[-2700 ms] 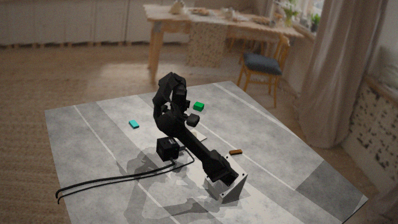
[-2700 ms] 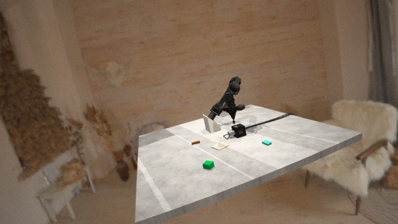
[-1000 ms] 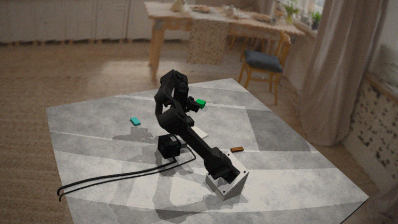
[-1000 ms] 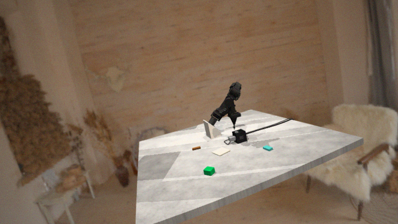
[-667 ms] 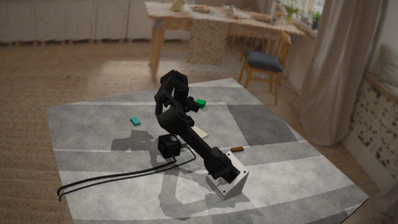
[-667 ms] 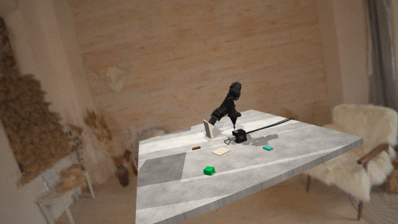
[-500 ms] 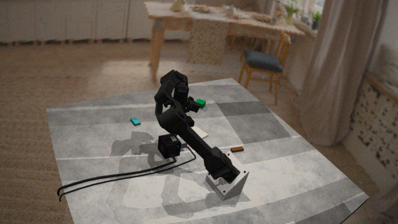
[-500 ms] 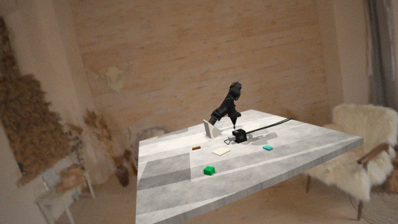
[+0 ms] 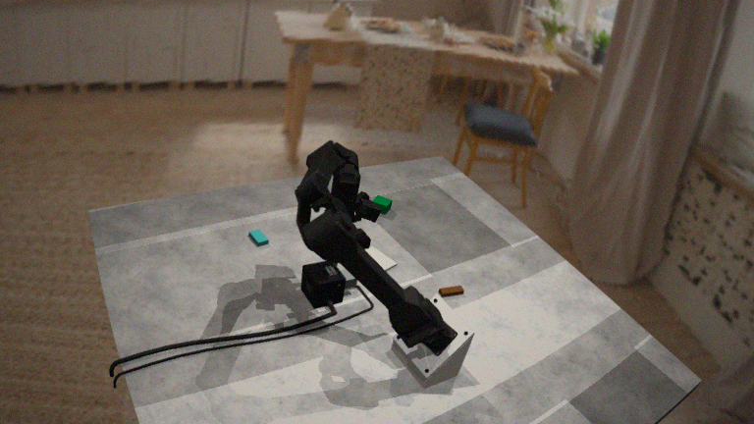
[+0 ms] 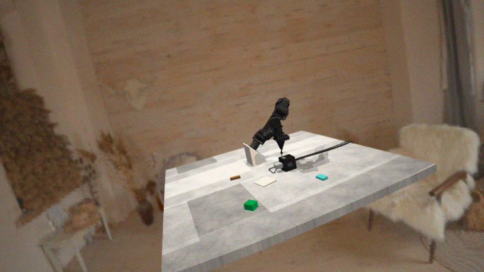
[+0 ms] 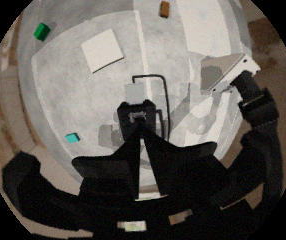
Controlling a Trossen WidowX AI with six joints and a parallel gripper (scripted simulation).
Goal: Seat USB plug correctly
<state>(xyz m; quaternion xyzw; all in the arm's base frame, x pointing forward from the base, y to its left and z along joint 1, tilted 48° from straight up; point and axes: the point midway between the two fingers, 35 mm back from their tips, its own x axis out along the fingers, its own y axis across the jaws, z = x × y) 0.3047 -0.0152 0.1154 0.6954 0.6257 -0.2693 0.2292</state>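
The black power cube [image 9: 323,288] [image 10: 288,163] [image 11: 124,121] stands upright on the table. Its top socket [image 9: 332,270] shows as a small silvery patch. My gripper [image 10: 281,150] [image 11: 141,130] points down with its fingers nearly together just above the cube's top, holding nothing. The plug's way round cannot be told. In the top view the arm hides the fingertips. The USB plug, a grey block [image 10: 277,165] [image 11: 134,93] with a thin cable, sits against one side of the cube.
Cables [image 9: 222,340] [image 10: 322,149] run from the cube to the table edge. A cream plate [image 9: 383,257] [image 10: 265,181] [image 11: 103,51], teal block [image 9: 257,237] [image 10: 321,176] [image 11: 72,138], green block [image 9: 382,203] [image 10: 251,204] [image 11: 42,32] and brown bar [image 9: 451,291] [image 10: 234,177] [image 11: 164,9] lie around. The arm stands on a wedge [image 9: 457,361].
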